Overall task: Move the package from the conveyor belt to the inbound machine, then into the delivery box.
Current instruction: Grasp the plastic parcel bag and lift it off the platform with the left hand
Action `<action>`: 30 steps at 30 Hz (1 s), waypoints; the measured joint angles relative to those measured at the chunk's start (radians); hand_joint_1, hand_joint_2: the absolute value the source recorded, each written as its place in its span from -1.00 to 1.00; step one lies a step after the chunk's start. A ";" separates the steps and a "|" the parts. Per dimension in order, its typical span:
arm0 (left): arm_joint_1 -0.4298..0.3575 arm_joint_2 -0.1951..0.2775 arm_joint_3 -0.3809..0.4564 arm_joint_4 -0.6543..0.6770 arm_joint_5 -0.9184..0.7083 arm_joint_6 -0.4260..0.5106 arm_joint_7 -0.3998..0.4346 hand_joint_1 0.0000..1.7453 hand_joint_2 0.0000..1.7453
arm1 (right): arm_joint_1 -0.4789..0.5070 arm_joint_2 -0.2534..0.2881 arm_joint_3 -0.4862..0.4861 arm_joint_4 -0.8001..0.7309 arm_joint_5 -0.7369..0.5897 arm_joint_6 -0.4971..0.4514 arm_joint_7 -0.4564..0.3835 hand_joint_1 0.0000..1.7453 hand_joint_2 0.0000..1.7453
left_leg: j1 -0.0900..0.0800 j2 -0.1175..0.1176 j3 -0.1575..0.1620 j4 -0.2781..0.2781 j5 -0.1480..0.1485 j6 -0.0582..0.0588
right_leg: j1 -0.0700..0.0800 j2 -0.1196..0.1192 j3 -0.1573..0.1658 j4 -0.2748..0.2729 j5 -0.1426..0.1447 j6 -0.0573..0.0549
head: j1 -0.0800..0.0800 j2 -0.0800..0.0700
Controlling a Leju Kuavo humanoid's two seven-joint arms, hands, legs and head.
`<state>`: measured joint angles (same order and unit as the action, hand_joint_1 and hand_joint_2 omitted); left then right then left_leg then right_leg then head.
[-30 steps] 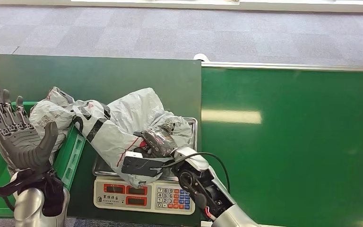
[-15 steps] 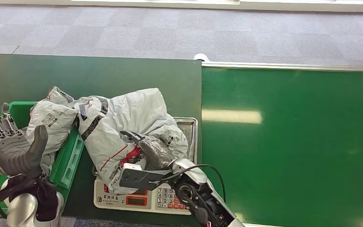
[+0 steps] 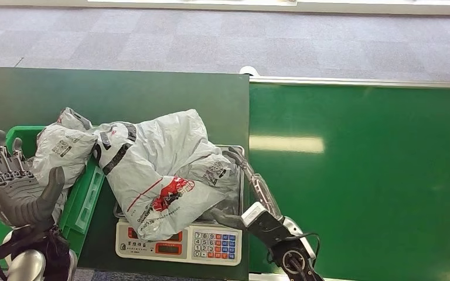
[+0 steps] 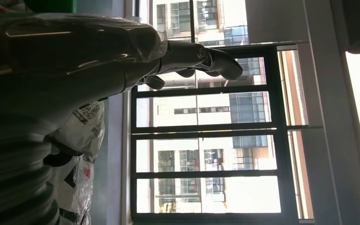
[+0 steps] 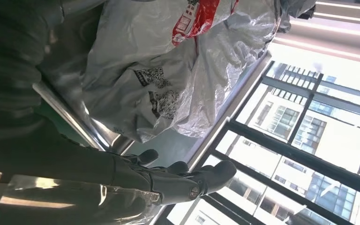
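**Package on the scale, both hands empty**

The grey plastic package [image 3: 164, 175] lay slumped across the steel pan of the weighing scale [image 3: 179, 242], its red-printed side turned up and one end spilling off the pan toward the green box [image 3: 85, 193]. From the right wrist view the same bag [image 5: 178, 79] showed its printed codes and a red logo, resting on the metal pan edge.

The right hand [image 3: 252, 193] stood just beside the pan on the side nearer the conveyor belt [image 3: 363, 175], fingers stretched out straight and apart, holding nothing; its fingers [image 5: 187, 180] were close to the bag's edge, though I could not tell whether they touched it.

The left hand [image 3: 14, 181] was raised above the green box, palm open, fingers spread and upright, with nothing in it. A second grey parcel [image 3: 64, 149] sat in the box, leaning on its wall and touching the package on the scale. The scale and box stood on the dark green surface [image 3: 123, 96].
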<state>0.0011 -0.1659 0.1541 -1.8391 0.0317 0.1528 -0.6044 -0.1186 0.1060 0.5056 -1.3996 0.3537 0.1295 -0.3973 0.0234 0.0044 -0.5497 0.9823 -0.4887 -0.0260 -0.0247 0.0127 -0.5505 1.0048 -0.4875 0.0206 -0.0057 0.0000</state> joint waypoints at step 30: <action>-0.076 -0.011 -0.323 0.129 -0.387 -0.052 0.172 -1.00 1.00 | 0.259 0.068 -0.329 -0.368 -0.318 -0.023 -0.168 -1.00 1.00 | 0.000 -0.002 0.000 0.000 0.000 0.000 | -0.001 -0.001 0.000 0.000 0.000 0.000 | 0.000 0.000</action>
<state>-0.0752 -0.1766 -0.1684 -1.7096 -0.3556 0.1013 -0.4323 0.1407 0.1737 0.1769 -1.7679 0.0362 0.1067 -0.5653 0.0230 0.0028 -0.5495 0.9825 -0.4886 -0.0259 -0.0253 0.0114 -0.5503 1.0044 -0.4875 0.0207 -0.0056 0.0000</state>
